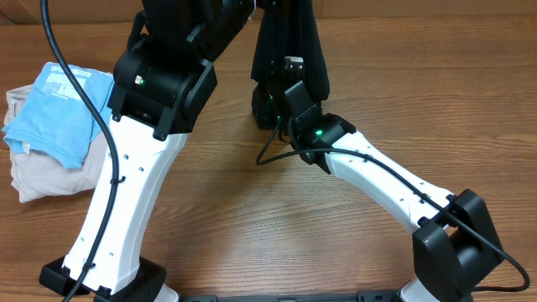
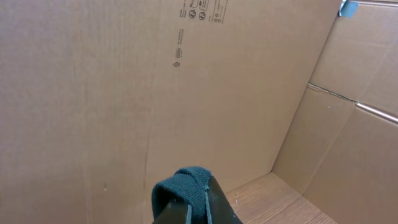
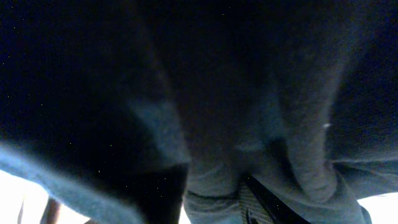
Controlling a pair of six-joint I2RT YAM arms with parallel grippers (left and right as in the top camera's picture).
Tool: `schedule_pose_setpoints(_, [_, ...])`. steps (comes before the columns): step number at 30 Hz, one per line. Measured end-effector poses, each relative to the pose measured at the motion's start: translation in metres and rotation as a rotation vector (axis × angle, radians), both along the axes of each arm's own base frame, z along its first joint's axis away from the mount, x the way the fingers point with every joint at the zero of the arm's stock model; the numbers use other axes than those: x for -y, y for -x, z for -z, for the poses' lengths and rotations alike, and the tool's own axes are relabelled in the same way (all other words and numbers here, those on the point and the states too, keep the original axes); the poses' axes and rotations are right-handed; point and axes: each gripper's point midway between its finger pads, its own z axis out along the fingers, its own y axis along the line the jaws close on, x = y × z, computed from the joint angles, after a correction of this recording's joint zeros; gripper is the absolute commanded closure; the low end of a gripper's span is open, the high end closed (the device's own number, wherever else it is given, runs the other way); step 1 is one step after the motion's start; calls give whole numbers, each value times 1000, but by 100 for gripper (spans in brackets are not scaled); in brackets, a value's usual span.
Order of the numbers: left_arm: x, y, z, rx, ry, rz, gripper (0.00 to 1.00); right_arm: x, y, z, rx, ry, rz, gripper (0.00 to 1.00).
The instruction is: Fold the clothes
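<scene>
One dark garment (image 1: 289,42) hung top centre, clamped in the left gripper (image 2: 198,200); the right gripper (image 1: 268,102) met its lower end, state untellable.

The left arm (image 1: 126,193) rises steeply from its base, its wrist tipped upward. The left gripper (image 2: 189,202) pinches a fold of dark cloth (image 2: 183,183) that bulges just above its closed fingertips. The right arm (image 1: 386,180) reaches low and forward. The right gripper (image 1: 291,65) angles down into the same cloth, which smothers its fingers and hides how the jaws stand.
</scene>
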Motion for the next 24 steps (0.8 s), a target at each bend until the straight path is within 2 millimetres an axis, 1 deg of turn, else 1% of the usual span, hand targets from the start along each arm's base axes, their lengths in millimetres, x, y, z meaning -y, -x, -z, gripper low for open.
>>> schedule_pose_setpoints(5, [1, 0, 0, 0, 1, 2, 96, -8, 3, -2, -10, -31, -40, 53])
schedule_pose_setpoints(7, [2, 1, 0, 1, 1, 5, 96, -9, 3, -3, -4, -36, -41, 53])
schedule_pose_setpoints(9, [6, 3, -1, 2, 2, 13, 96, -8, 2, -4, 0, -34, -36, 56])
schedule_pose_setpoints(10, [8, 5, -1, 3, 2, 16, 96, -7, 1, -3, 2, -30, -31, 60])
schedule_pose_setpoints(11, [10, 6, -1, 5, 3, 21, 96, -6, 0, -3, 4, -28, -24, 67])
schedule_pose_setpoints(13, [12, 7, -3, 11, 6, 27, 96, -4, -1, -4, 11, -17, -14, 93])
schedule_pose_setpoints(14, [14, 8, -4, 13, 7, 31, 96, -3, -1, -4, 12, -15, -7, 96])
schedule_pose_setpoints(20, [9, 5, -4, 13, 8, -5, 96, 5, -2, 1, 5, 16, 25, 96])
schedule_pose_setpoints(24, [3, 3, 3, -4, -24, -44, 96, 14, 4, 12, -34, 66, 44, 96])
